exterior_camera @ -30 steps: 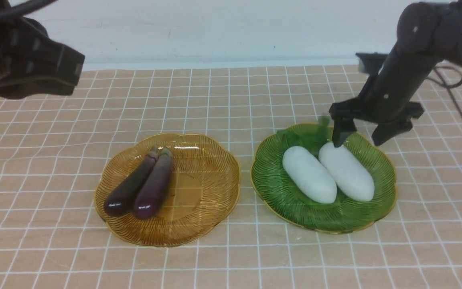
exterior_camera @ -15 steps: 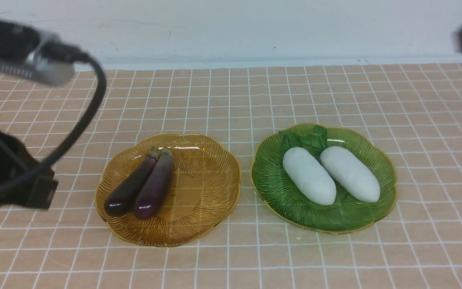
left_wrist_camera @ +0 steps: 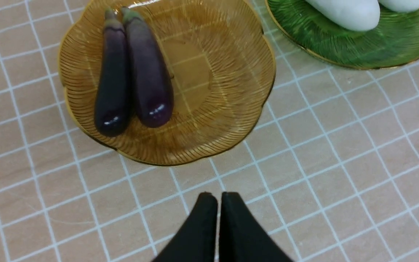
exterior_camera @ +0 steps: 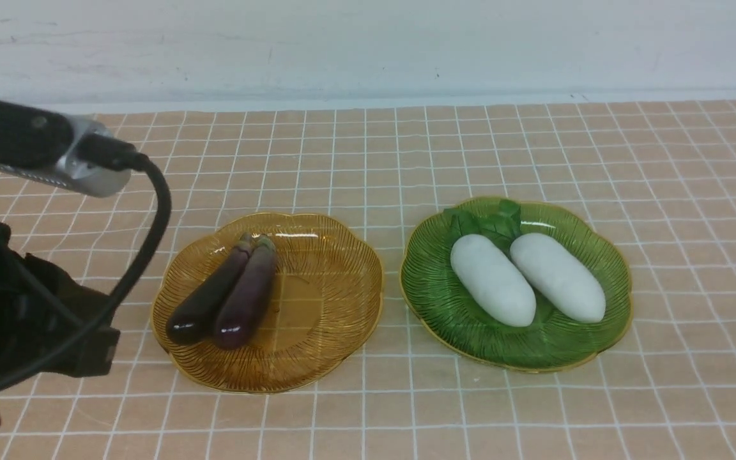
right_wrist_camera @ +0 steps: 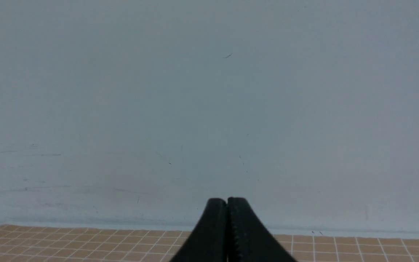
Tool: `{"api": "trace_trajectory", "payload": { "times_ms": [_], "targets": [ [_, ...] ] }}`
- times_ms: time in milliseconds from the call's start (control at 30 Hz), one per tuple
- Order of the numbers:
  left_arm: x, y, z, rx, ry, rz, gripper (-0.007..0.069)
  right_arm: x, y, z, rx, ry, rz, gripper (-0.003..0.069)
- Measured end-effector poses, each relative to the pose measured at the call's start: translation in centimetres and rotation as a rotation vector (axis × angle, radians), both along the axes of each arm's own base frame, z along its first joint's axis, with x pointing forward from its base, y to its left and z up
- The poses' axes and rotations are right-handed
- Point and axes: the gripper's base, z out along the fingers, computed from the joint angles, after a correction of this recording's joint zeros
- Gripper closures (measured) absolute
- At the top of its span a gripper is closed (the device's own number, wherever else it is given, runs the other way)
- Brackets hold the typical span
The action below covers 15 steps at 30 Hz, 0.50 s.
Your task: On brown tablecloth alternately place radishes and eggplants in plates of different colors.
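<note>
Two purple eggplants lie side by side in the amber plate on the brown tablecloth. Two white radishes lie side by side in the green plate, their green tops at the far rim. My left gripper is shut and empty, over bare cloth on the near side of the amber plate; the eggplants and part of the green plate show there too. My right gripper is shut and empty, facing the wall; it is outside the front view.
My left arm's body and cable fill the front view's left edge, beside the amber plate. A pale wall stands behind the cloth's far edge.
The right arm has let go of the right radish, lifted away from the green plate and left the front view. The left arm has swung down to the near left.
</note>
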Motion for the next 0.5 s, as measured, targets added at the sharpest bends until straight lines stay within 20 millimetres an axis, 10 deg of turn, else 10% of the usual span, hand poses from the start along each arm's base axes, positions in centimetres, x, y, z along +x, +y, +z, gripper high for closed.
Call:
{"api": "trace_trajectory", "payload": {
  "times_ms": [500],
  "targets": [
    [-8.8, 4.9, 4.8, -0.132, -0.469, 0.072, 0.0628, 0.5, -0.2, -0.9, -0.087, 0.016, -0.043, 0.0674]
  ]
}}
